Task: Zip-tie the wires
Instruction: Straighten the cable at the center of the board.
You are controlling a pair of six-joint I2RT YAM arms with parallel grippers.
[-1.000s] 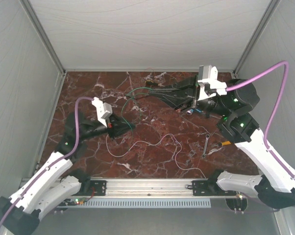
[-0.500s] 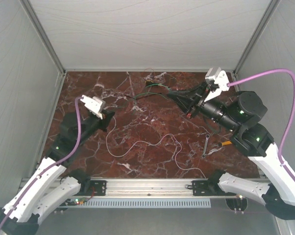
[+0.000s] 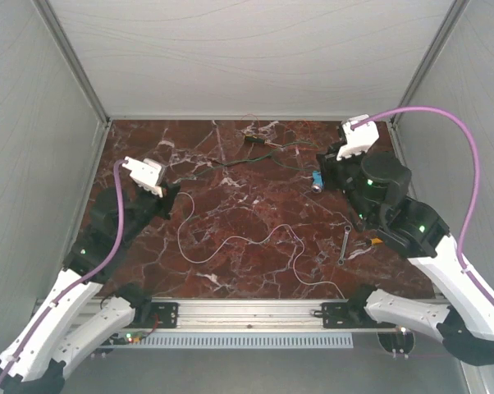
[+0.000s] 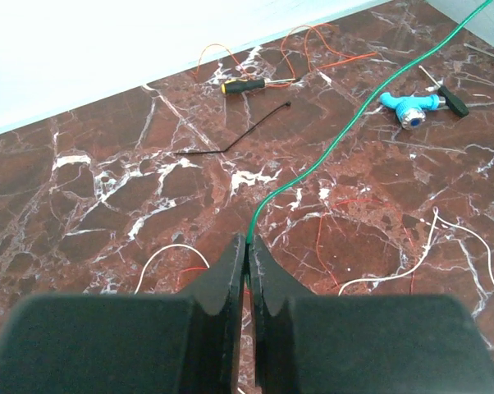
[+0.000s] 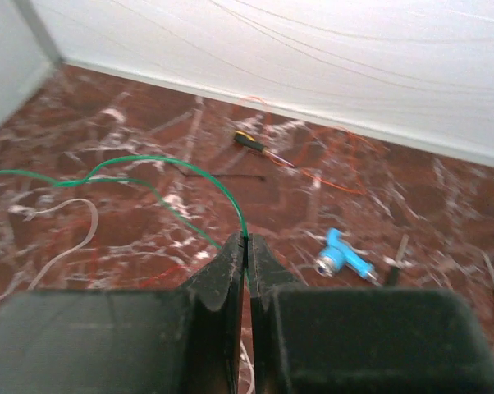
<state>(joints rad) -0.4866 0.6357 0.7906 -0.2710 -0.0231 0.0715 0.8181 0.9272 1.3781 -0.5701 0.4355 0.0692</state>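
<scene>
Ahead of the left pincer, flat on the red marble tabletop: one black zip tie, bent in the middle. Past it, one screwdriver with an orange-and-black handle. Farther ahead and off to the right: one blue fitting, with two slim dark tools just beyond. Same blue fitting just ahead and right of the right pincer.

Two pincers, both pinched fully together, each nipping the one green wire right at the fingertips. From the left pincer, running ahead and to the right. From the right pincer, arcing away to its left.

Other wires loose on the marble, apart from both pincers:
- one long white strand, curling right of the left pincer's tips and looping again at their left;
- thin red threads just ahead and right of those tips, close beside the green run;
- orange-red loops far ahead by the back wall, next to the screwdriver.

Too fine to count, the red and orange ones.

Seen from above, back toward the right arm's base from its pincer: one small wrench, with one small orange piece just beside.
</scene>
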